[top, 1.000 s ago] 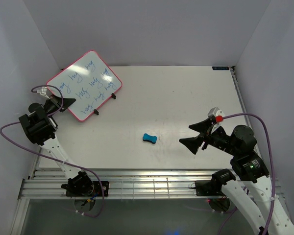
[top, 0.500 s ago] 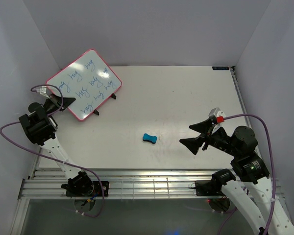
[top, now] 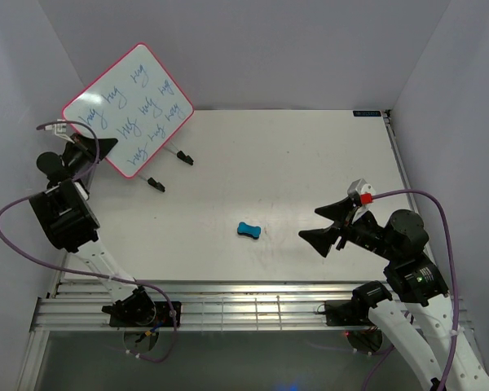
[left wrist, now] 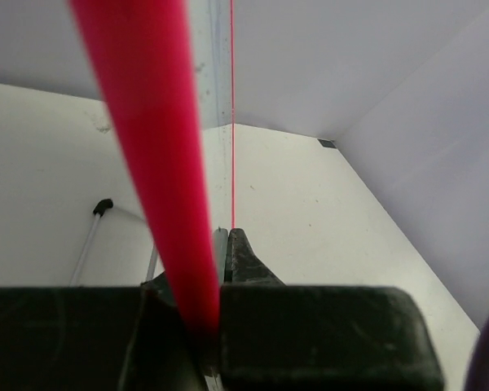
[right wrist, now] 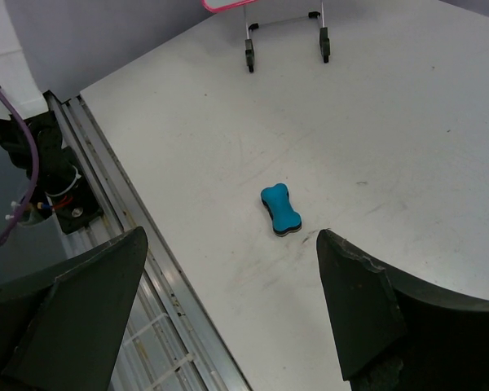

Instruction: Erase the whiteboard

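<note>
Whiteboard (top: 129, 110) higher, in left jaws

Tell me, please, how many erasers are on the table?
1: the eraser lies near the middle of the table, ahead of the open right gripper. No other shows in any view.

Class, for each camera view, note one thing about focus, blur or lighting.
Top external: even, soft light, only faint shadows; the whiteboard shows its blue writing with a patch of glare near its left corner. Left wrist: the board's pink-red rim sits so near the lens it smears into a broad blurred band. Right wrist: the eraser is sharp; the right gripper's fingers are dark and soft-edged.
</note>
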